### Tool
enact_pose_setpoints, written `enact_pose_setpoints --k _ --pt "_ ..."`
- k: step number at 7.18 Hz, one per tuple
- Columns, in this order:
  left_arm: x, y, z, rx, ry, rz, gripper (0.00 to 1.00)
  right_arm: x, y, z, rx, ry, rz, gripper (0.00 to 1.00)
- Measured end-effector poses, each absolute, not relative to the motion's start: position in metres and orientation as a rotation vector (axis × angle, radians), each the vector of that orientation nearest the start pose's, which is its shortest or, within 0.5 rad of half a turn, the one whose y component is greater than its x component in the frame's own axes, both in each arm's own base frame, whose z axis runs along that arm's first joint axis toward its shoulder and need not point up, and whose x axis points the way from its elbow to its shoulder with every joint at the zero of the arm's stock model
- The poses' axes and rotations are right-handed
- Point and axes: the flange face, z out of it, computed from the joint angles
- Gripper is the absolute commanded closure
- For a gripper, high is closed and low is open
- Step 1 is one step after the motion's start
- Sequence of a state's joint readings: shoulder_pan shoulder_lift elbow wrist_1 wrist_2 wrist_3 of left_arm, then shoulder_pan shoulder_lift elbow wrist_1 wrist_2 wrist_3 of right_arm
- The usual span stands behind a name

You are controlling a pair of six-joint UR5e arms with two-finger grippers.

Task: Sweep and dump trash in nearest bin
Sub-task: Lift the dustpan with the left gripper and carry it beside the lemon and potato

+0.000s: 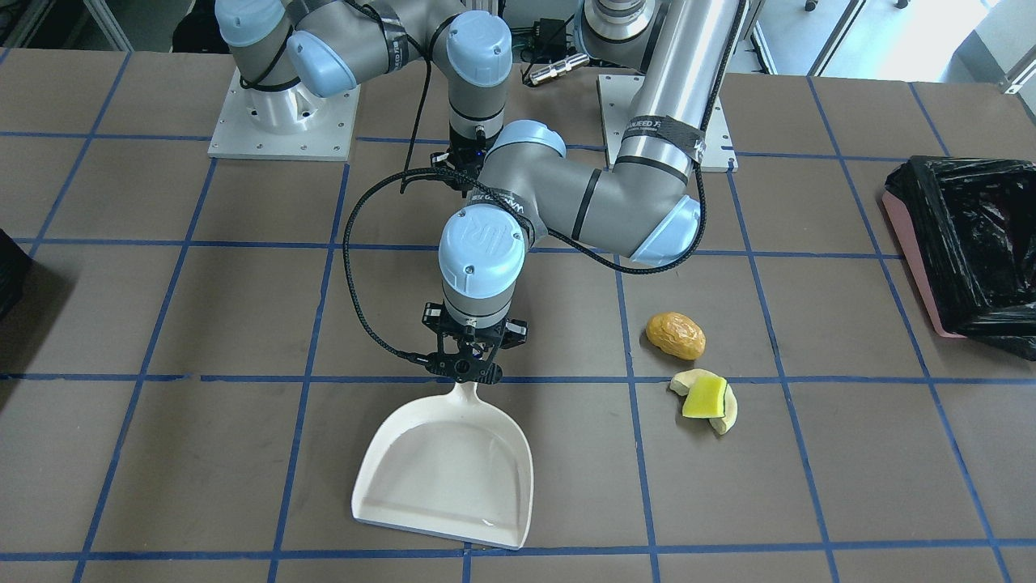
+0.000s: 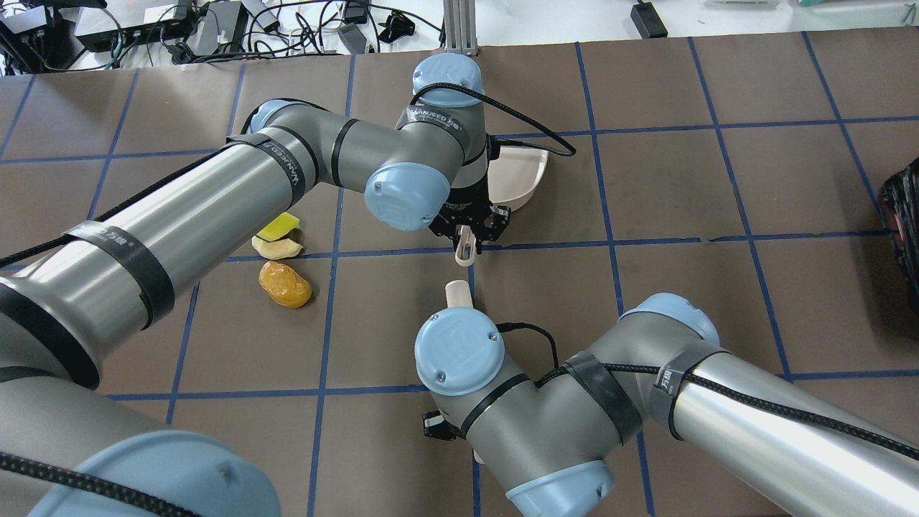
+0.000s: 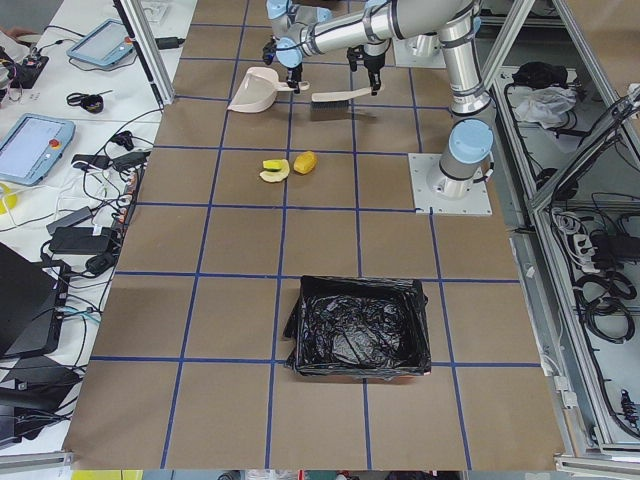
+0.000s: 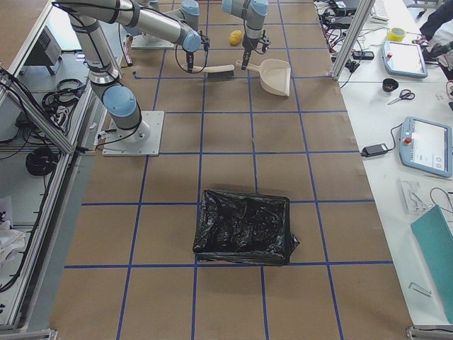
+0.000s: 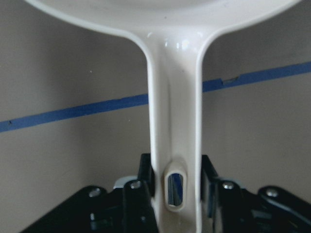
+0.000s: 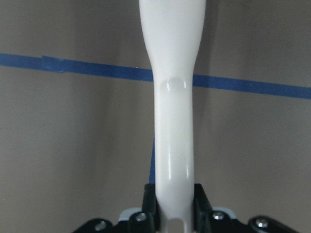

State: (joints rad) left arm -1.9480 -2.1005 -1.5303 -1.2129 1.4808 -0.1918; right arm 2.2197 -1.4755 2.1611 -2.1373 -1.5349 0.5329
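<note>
My left gripper (image 1: 465, 374) is closing on the handle of a white dustpan (image 1: 445, 478), which lies flat on the table; the handle sits between the fingers in the left wrist view (image 5: 175, 145). My right gripper (image 6: 174, 199) is shut on a white brush handle (image 6: 173, 97); its brush (image 3: 335, 97) lies next to the dustpan. The golden-brown potato lump (image 1: 676, 335) and yellow-green squash wedges (image 1: 706, 401) lie on the table beside the dustpan, apart from it. The pink bin with a black bag (image 1: 963, 243) stands further out on my left.
A second dark bin (image 4: 244, 227) stands far out on my right, showing at the overhead view's right edge (image 2: 904, 230). Both arm bases (image 1: 283, 121) are bolted at the table's robot side. Blue tape lines grid the brown table.
</note>
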Motion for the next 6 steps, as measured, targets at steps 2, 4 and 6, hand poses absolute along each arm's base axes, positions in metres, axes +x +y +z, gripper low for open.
enact_pose_setpoints --k 2,4,6 --pt "-0.372 -0.552 0.241 0.286 3.185 0.227 1.00 0.369 -0.260 0.229 -0.143 3.170 0.183 1.00" --pt "-0.365 -0.563 0.274 0.317 3.188 0.154 1.00 0.372 -0.256 0.231 -0.013 3.178 0.164 1.00" --pt "-0.315 -0.599 0.320 0.383 3.179 0.098 1.00 0.376 -0.259 0.236 0.117 3.179 0.126 1.00"
